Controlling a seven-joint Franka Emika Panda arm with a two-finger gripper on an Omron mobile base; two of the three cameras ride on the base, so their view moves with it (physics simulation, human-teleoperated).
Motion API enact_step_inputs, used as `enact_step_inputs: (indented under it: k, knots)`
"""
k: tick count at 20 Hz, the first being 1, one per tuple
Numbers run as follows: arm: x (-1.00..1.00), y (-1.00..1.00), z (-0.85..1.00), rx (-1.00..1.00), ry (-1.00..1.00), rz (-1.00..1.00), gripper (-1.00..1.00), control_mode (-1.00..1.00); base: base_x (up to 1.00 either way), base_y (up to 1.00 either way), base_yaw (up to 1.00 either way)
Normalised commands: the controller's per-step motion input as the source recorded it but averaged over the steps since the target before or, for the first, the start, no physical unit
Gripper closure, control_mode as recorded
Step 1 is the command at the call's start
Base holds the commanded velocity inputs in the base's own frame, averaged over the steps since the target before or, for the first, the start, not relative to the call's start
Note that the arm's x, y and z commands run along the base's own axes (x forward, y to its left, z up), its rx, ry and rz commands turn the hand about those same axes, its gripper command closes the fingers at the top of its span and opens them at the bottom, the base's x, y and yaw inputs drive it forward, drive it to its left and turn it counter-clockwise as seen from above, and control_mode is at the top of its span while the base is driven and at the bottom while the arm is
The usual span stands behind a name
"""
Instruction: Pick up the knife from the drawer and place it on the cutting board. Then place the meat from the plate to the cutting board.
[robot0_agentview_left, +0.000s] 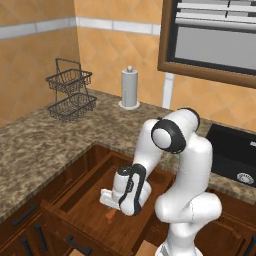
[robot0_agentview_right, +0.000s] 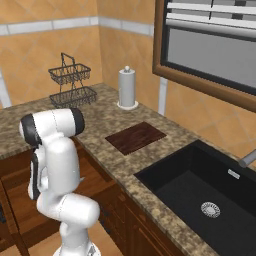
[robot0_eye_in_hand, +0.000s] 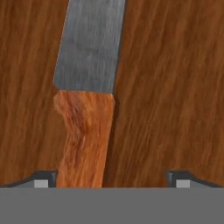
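The knife (robot0_eye_in_hand: 86, 131) lies flat on the drawer's wood floor (robot0_eye_in_hand: 175, 87), its orange-brown handle toward me and its grey blade pointing away. My gripper (robot0_eye_in_hand: 113, 180) is open and hangs straight down just above it. The handle sits between the fingertips (robot0_eye_in_hand: 43, 179), close to the left one, and I cannot tell whether it touches. In the left base view the hand reaches down into the open drawer (robot0_agentview_left: 90, 197), with a bit of the knife handle (robot0_agentview_left: 110, 216) showing under it. The cutting board (robot0_agentview_right: 136, 137) lies on the counter beside the sink. The plate and the meat are out of view.
A black sink (robot0_agentview_right: 200, 192) is set in the granite counter right of the board. A paper towel holder (robot0_agentview_left: 129, 87) and a two-tier wire basket (robot0_agentview_left: 71, 90) stand at the back. Lower drawer fronts with black handles (robot0_agentview_left: 79, 246) sit below the open drawer.
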Motion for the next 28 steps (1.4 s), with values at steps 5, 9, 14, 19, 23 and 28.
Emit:
enact_step_inputs:
  k: [5, 9, 14, 19, 23, 28]
  knots:
    - [0.15, 0.58, -0.04, -0.11, 0.13, 0.00, 1.00, -1.00, 0.00, 0.00, 0.00]
    - [0.09, 0.42, -0.07, -0.09, 0.07, 0.00, 1.00, -1.00, 0.00, 0.00, 0.00]
    - [-0.11, 0.26, 0.32, -0.01, -0.03, 0.00, 1.00, -1.00, 0.00, 0.00, 0.00]
    - [-0.49, 0.28, 1.00, 0.00, -0.06, 0.00, 1.00, -1.00, 0.00, 0.00, 0.00]
    - [-0.14, 0.19, 1.00, -0.04, 0.00, -0.01, 1.00, -1.00, 0.00, 0.00, 0.00]
    - [0.09, 0.36, 1.00, -0.12, 0.00, -0.02, 1.00, -1.00, 0.00, 0.00, 0.00]
